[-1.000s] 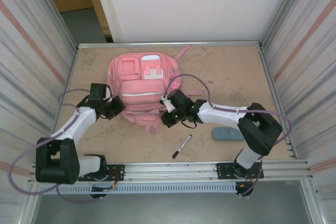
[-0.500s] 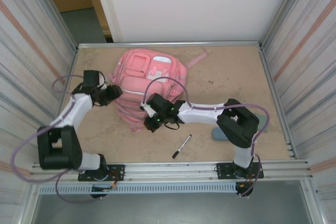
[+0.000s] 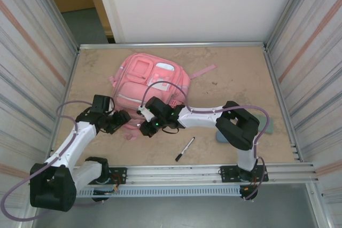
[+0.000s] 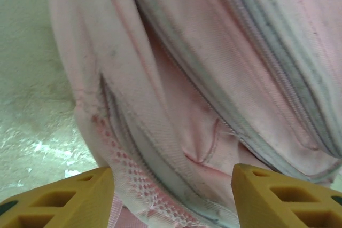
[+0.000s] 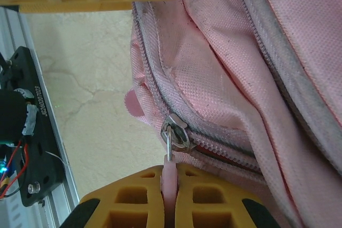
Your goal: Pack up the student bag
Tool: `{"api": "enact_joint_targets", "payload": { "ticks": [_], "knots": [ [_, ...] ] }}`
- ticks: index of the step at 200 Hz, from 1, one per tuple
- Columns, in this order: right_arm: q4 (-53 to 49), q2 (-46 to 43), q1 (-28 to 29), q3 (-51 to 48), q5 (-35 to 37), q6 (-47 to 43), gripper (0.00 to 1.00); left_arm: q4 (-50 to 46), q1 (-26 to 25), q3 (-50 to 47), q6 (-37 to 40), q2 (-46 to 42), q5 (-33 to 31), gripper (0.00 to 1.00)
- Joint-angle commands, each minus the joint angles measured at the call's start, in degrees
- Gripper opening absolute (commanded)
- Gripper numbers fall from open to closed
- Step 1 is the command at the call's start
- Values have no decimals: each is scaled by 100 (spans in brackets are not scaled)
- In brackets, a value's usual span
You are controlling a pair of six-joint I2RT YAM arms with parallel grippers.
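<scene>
Top view: bag (image 3: pixel 147 86), pink, lying on the table (image 3: pixel 235 78) left of centre, towards the far edge, its near end between the two grippers; left gripper (image 3: pixel 122 118) at the bag's near-left corner, jaws apart; right gripper (image 3: pixel 145 126) at the near edge, just beside the left one; pen (image 3: pixel 185 149) on the table near the front, apart from the bag. Left wrist view: left gripper (image 4: pixel 172 180) with jaws wide, holding nothing, bag (image 4: pixel 214 78) fabric and zips close ahead. Right wrist view: right gripper (image 5: pixel 169 173) with jaws pinched on the pink zip pull (image 5: pixel 169 177); slider (image 5: pixel 177 133) just above the fingertips; bag (image 5: pixel 240 68) to the right.
</scene>
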Motion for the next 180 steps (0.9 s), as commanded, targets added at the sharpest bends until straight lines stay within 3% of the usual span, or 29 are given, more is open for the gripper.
{"api": "enact_joint_targets", "payload": {
  "ticks": [1,29,62,74,142,166,180],
  "knots": [
    [228,-54,81,-22,-84,120,0,44,-198,-35,-439,58,-569,60],
    [169,-56,206,43,32,72,0,554,-224,-51,-514,540,-663,50],
    [-500,-195,93,-7,240,-133,0,693,-156,211,259,900,-1085,0],
    [-870,-302,-100,-115,423,-286,0,503,-47,367,516,977,-1287,0],
    [-1716,-623,-1791,-952,1374,-744,2,412,1443,858,1643,1119,-656,0],
    [-1887,-399,-2176,-824,2056,-617,3,120,1675,1311,1731,1786,-244,0],
    [-1872,-228,-2469,-724,2094,-512,5,185,1675,1339,1746,1989,56,0]
  ]
}}
